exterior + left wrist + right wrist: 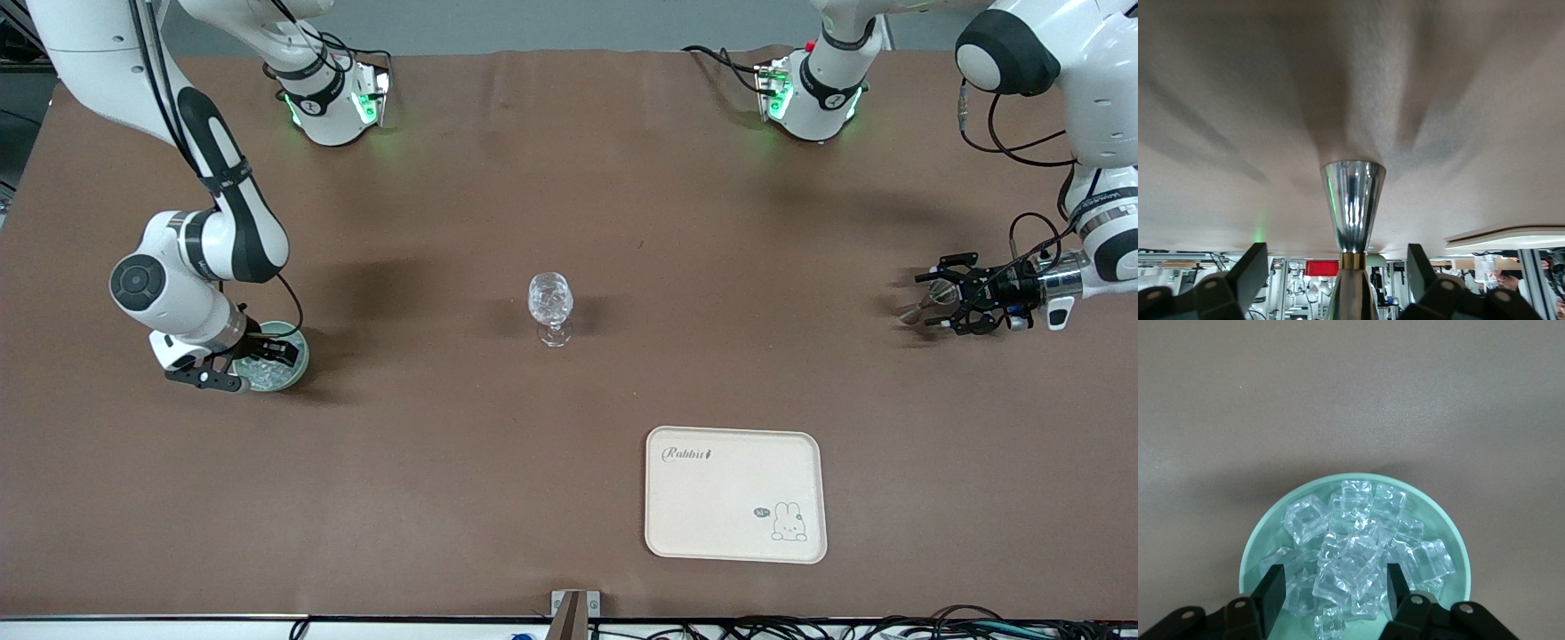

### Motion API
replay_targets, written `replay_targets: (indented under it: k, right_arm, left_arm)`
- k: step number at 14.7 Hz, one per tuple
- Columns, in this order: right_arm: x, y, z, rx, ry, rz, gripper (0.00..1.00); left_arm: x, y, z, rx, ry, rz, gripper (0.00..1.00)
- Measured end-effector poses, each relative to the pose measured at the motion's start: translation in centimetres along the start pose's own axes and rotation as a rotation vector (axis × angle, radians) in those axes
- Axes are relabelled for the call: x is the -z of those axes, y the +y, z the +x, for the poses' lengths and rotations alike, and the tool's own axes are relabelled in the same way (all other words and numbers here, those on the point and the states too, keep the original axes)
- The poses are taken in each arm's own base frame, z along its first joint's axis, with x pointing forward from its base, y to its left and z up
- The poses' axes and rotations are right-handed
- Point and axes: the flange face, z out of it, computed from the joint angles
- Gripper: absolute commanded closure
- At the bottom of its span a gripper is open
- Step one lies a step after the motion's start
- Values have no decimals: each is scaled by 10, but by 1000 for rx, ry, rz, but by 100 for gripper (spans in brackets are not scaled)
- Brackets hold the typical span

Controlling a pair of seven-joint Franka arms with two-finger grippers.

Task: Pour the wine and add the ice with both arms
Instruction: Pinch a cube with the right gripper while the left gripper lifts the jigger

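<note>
Jaws of the right gripper [253, 363] are seen spread, w/ fingers [1275, 590] above the ice [1355, 553]; no cube is pinched between the two pads. Ice is piled in a pale green bowl [298, 363] on the brown table [444, 498], toward the right arm's end. Cubes are clear, heaped within the rim, approx. a dozen or more.

Jaws of the left gripper [933, 302] are seen spread either side of a shiny metal double-cone-shaped cup [1353, 200], narrow at the middle, w/ a gold band at the neck. Gaps show between the fingers [1248, 273] and the cup's neck in the left wrist view, so no pinch is made out. Gripper is held sideways, low over the table toward the left arm's end.

Nearest the front camera, a cream tray [711, 533] w/ a rabbit print & the word "Rabbit" is laid flat. Farther back, near mid-table, a clear stemmed glass [551, 307] is stood upright, well apart from bowl, tray & both grippers. Farthest off, both arm bases are set along the table edge, green lights lit.
</note>
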Motion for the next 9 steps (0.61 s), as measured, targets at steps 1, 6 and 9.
replay_targets:
  k: [1, 6, 9]
  right_arm:
    - [0, 0, 0, 0, 0, 0, 38]
    - [0, 2, 0, -3, 1, -2, 39]
    - [0, 7, 1, -1, 2, -9, 41]
  left_arm:
    - [3, -1, 1, 2, -4, -17, 18]
    - [1, -1, -1, 4, -52, -52, 29]
    - [-2, -4, 1, 13, -60, -63, 35]
